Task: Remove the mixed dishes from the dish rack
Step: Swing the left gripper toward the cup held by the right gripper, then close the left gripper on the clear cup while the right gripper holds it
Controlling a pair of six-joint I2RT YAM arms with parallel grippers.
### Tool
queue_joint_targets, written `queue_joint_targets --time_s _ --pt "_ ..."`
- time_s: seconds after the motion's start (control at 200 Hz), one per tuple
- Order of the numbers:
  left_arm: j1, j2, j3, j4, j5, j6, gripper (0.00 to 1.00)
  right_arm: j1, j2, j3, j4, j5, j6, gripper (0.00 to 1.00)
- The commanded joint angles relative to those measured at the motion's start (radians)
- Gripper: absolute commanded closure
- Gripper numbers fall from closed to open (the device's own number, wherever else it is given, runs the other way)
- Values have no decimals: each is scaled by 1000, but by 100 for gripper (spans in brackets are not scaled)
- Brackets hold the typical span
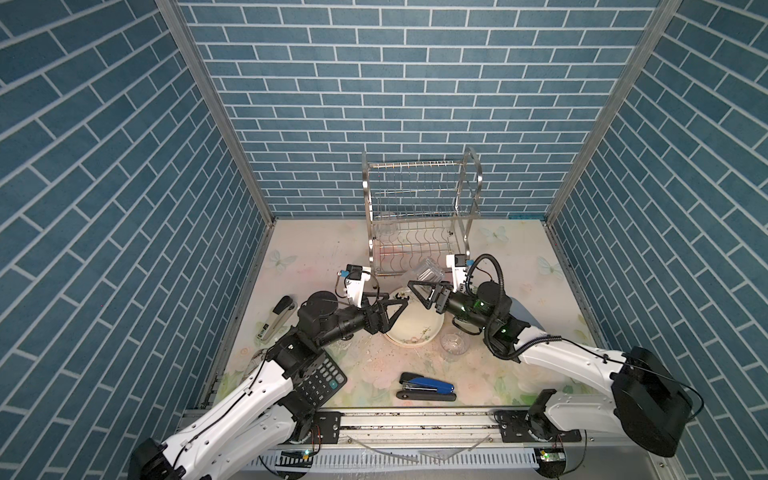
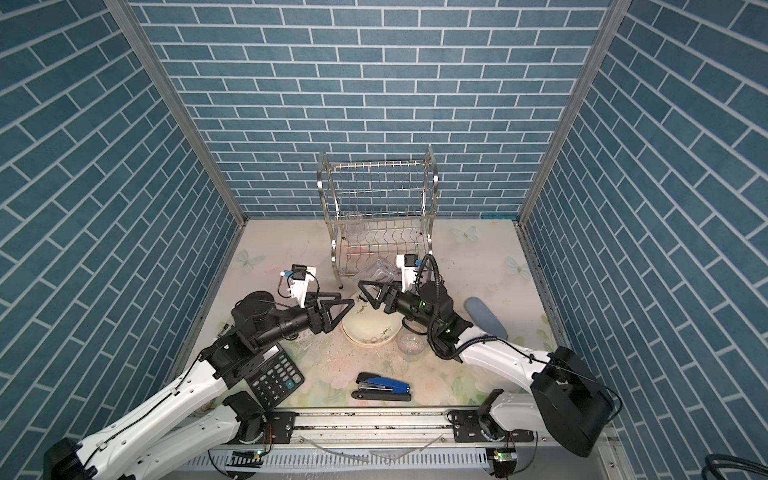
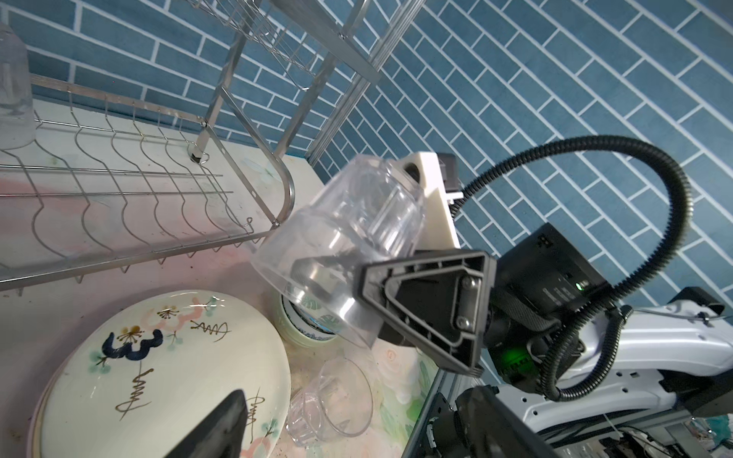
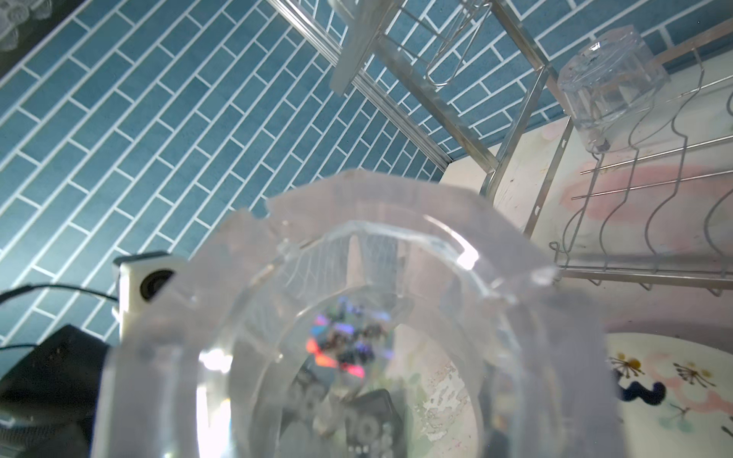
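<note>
While the right pincer (image 3: 333, 285) clamps a tumbler (image 3: 341, 238) before the dish rack (image 1: 419, 208), the left pincer (image 1: 398, 303) gapes. A plate (image 1: 415, 328) lies nearby.

Blue brick-pattern walls (image 1: 415, 83) on three sides; pale floral tabletop (image 1: 316, 249)

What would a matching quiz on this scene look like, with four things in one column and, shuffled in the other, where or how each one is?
Things:
1. right gripper
2. cream floral plate
3. blue stapler
4. dish rack

Places or states:
A. at the edge of the table nearest the arm bases
B. has one upturned tumbler on its lower shelf
C. shut on a clear tumbler
D. lying on the table in front of the rack

Pairs: 1-C, 2-D, 3-A, 4-B.
</note>
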Motion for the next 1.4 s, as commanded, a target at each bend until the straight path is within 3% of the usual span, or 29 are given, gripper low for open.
queue_joint_targets --time_s 0.0,0.185,0.45,0.64,1.045,1.396 --pt "-93 19 64 -17 -147 142 13 -17 48 35 211 -76 197 100" --pt "-237 95 91 -36 -377 286 24 -19 79 78 204 -89 270 100" --pt "-267 209 116 60 -504 374 42 -23 28 87 158 -89 269 100" --pt "-267 221 113 151 -522 423 58 -27 -7 88 111 -87 245 100" --pt "-267 324 169 254 -464 464 69 -35 5 100 128 -101 271 100" --pt "-266 373 191 367 -499 498 81 -35 56 103 206 -118 324 100"
